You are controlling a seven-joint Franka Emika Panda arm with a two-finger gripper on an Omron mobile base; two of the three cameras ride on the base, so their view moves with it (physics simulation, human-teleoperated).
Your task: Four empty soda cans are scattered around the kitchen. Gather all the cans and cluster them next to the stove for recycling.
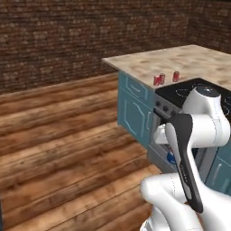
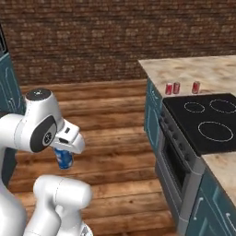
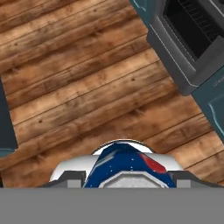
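My gripper [image 2: 65,153] is shut on a blue soda can [image 2: 64,159], held upright over the wooden floor, well to the left of the stove [image 2: 209,120]. Looking along the hand, the blue can [image 3: 124,164] sits between the two fingertips. A sliver of this can [image 1: 171,158] peeks out from behind my arm. Three red soda cans [image 2: 168,88], [image 2: 176,87], [image 2: 196,87] stand on the beige counter just behind the black stove [image 1: 182,90]. The same red cans appear in a group [image 1: 156,80] and singly [image 1: 176,76].
The oven front [image 2: 177,168] and teal cabinets [image 1: 133,108] face the open wooden floor [image 2: 115,133]. A dark teal cabinet [image 2: 7,87] stands at the far left. A brick wall [image 2: 92,41] closes the back. The oven front [image 3: 188,48] lies ahead of the hand.
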